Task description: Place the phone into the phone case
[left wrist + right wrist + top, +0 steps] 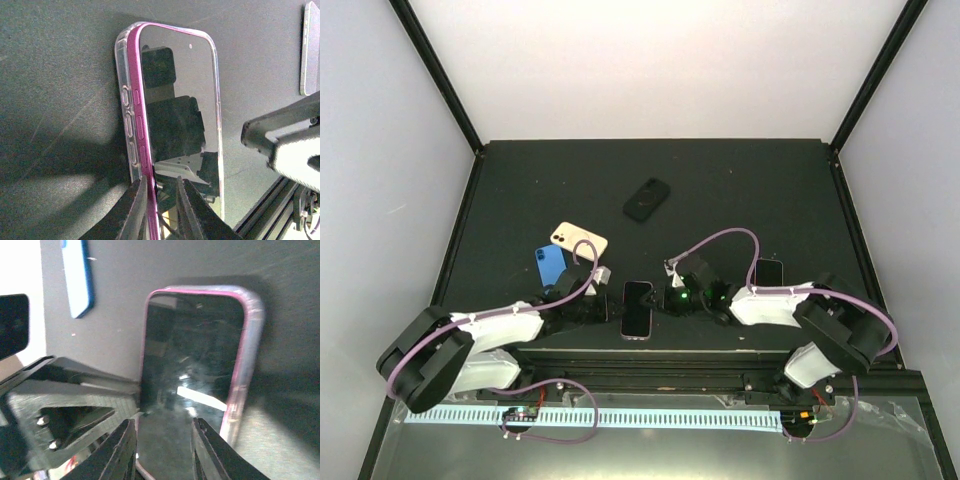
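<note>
The phone [637,308] has a pink frame and a dark screen. It lies face up at the near middle of the table, between my two grippers. In the left wrist view the phone [180,100] sits in a clear phone case [121,90], whose wall stands just outside the pink left edge. My left gripper [161,179] is narrowly open, with one finger outside that edge and the other over the screen. It shows in the top view [603,305]. My right gripper [162,422] is open over the right side of the phone [195,350], where the case rim [251,330] shows. It shows in the top view [665,298].
A blue phone [549,262] and a gold phone [580,240] lie behind the left gripper. A black case [646,199] lies further back in the middle. A dark phone [769,270] lies by the right arm. The table's metal front rail [650,365] runs just below the phone.
</note>
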### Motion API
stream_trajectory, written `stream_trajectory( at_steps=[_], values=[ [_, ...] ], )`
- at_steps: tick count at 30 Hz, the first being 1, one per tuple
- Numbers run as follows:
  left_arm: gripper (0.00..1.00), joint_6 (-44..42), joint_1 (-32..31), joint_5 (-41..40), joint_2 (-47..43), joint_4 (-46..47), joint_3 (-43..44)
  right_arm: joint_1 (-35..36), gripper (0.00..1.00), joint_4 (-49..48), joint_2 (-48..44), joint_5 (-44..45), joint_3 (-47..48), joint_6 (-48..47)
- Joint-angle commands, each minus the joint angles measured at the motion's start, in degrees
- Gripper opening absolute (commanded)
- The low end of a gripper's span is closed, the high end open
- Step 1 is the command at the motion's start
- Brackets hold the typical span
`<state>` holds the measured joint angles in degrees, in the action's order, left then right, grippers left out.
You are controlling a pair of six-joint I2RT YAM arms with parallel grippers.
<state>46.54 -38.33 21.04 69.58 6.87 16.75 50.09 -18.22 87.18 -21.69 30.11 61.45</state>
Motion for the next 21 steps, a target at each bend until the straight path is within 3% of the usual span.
stream_trajectory(
  at_steps=[1,10,21],
  values=[
    [0.19,-0.2,-0.3,0.3,-0.3,-0.4,0.4,-0.1,0.32,13.7,-0.9,7.3,2.4,-3.8],
    [0.15,-0.4,-0.3,-0.1,2.1,0.2,0.4,-0.1,0.37,8.5,5.6,4.6,2.4,-2.1],
    [0.1,-1.2,-0.3,-1.5,2.7,-1.8,1.5,-1.0,0.39,-9.1,5.8,-3.4,0.7,0.6]
  ],
)
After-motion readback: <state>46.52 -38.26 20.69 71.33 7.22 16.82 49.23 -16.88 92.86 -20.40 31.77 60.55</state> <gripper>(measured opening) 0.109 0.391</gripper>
